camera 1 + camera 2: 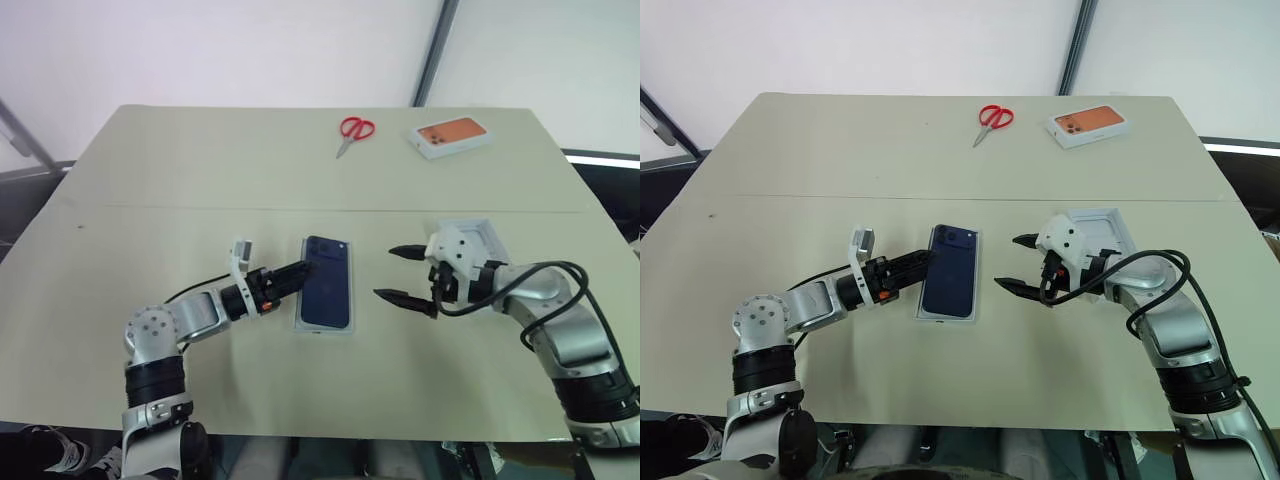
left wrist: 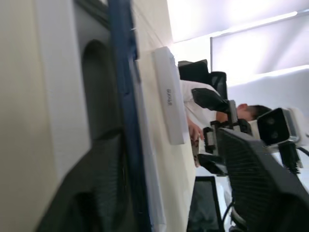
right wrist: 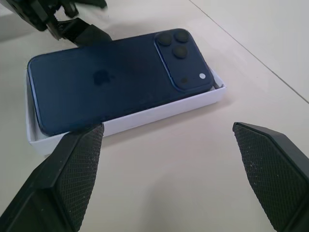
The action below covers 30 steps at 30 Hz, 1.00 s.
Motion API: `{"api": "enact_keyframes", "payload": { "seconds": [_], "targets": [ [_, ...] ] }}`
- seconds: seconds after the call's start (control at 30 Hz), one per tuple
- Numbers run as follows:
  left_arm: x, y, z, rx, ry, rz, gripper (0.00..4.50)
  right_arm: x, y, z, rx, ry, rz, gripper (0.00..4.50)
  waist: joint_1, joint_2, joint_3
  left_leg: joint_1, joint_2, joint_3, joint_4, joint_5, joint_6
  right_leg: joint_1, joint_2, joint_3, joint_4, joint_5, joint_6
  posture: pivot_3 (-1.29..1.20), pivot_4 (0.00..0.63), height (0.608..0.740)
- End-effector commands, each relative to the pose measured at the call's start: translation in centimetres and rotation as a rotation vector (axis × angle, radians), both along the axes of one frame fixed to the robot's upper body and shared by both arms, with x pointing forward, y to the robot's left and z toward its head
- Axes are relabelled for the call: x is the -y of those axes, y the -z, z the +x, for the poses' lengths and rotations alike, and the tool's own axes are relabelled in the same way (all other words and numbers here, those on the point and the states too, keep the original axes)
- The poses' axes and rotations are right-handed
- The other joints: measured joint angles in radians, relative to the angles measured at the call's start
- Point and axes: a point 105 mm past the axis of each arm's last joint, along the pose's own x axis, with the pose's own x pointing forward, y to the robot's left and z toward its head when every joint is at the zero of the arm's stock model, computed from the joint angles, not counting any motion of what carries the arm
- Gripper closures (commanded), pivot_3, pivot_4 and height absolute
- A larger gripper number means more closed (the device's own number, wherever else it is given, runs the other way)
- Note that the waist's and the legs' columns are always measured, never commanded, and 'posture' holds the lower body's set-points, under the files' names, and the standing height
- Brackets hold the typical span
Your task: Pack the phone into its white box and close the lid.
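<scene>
- The phone (image 3: 116,82) lies back-up in the white box (image 3: 159,112) near the table's (image 1: 200,190) middle; its left side appears to sit slightly above the tray wall, so seating looks incomplete.
- Left gripper (image 1: 295,273), at the box's left edge: fingers meet the phone's side; they are partly spread and opening.
- Right gripper (image 1: 402,274), just right of the box: jaws wide, holding nothing.
- The lid (image 1: 1102,232) rests open-side up, right of the box, behind the right gripper.
- Judged step: settle the phone flat first, then fetch the lid, keeping it level and square over the tray.
- Scissors (image 1: 353,131) and an orange-pictured box (image 1: 452,136) lie well beyond the box.
</scene>
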Motion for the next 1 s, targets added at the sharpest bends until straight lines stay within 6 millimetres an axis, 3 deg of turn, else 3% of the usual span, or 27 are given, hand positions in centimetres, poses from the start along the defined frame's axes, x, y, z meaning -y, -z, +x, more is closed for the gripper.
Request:
{"api": "enact_keyframes", "payload": {
  "seconds": [0.03,0.27,0.6,0.63,0.73,0.8,0.93,0.97,1.0],
  "targets": [
    [0.0,0.7,-0.7,-0.016,0.034,0.073,0.03,-0.6,-1.2,0.2,0.043,-0.008,0.038,0.0,-0.001,0.0,0.0,0.0,0.0,0.0,0.0,0.0,0.0,0.0,0.0,0.0,0.0,0.0,0.0,0.0,0.15,0.74],
    [-0.7,-0.3,-0.9,0.018,0.058,0.084,0.03,-0.7,-1.1,0.6,0.05,-0.003,0.037,0.0,-0.003,0.0,0.0,0.0,0.0,0.0,-0.002,0.0,0.0,-0.002,0.0,0.0,0.0,0.0,0.0,0.0,0.15,0.74],
    [-4.1,-3.4,-0.1,0.158,0.022,0.189,0.03,-1.3,-0.3,0.8,0.037,-0.003,0.015,0.0,-0.006,0.0,0.001,-0.001,0.0,0.0,-0.002,0.0,0.0,-0.003,0.0,0.0,0.0,0.0,0.0,0.0,0.15,0.74],
    [-4.5,-3.3,0.3,0.162,-0.01,0.208,0.27,-1.3,-0.2,0.9,0.027,0.0,0.017,0.0,-0.006,0.0,0.001,-0.001,0.0,0.0,-0.002,0.0,0.0,-0.003,0.0,0.0,0.0,0.0,0.0,0.0,0.15,0.74],
    [-5.8,-2.3,1.6,0.117,-0.09,0.238,1.39,-1.6,-0.1,1.3,0.023,0.024,0.035,0.9,-0.005,0.0,0.001,-0.001,0.0,0.0,-0.002,0.0,0.0,-0.003,0.0,0.001,0.0,0.0,0.0,0.0,0.15,0.74],
    [-6.2,-1.8,1.9,0.107,-0.106,0.262,2.24,-2.0,0.6,1.3,0.027,0.027,0.008,1.76,-0.008,0.0,0.001,-0.001,0.0,0.0,-0.002,0.0,0.0,-0.003,0.0,0.001,0.0,0.0,0.0,0.0,0.15,0.74],
    [-5.9,0.4,1.7,0.092,-0.084,0.365,4.33,-3.1,1.8,0.7,0.017,0.005,-0.011,3.92,-0.008,0.0,0.001,-0.001,0.0,0.0,-0.003,0.0,0.0,-0.004,0.0,0.001,0.0,0.0,0.0,0.0,0.15,0.74],
    [-5.8,1.1,1.5,0.09,-0.072,0.398,4.5,-3.3,2.2,0.6,0.014,0.003,-0.022,4.45,-0.008,0.0,0.001,-0.001,0.0,0.0,-0.003,0.0,0.0,-0.004,0.0,0.001,-0.001,0.0,0.0,0.0,0.15,0.74],
    [-5.7,1.8,1.4,0.09,-0.059,0.426,4.5,-3.5,2.6,0.5,0.015,0.004,-0.037,4.48,-0.008,0.0,0.001,-0.001,0.0,0.0,-0.003,0.0,0.0,-0.004,0.0,0.001,-0.001,0.0,0.0,0.0,0.15,0.74]
  ]
}}
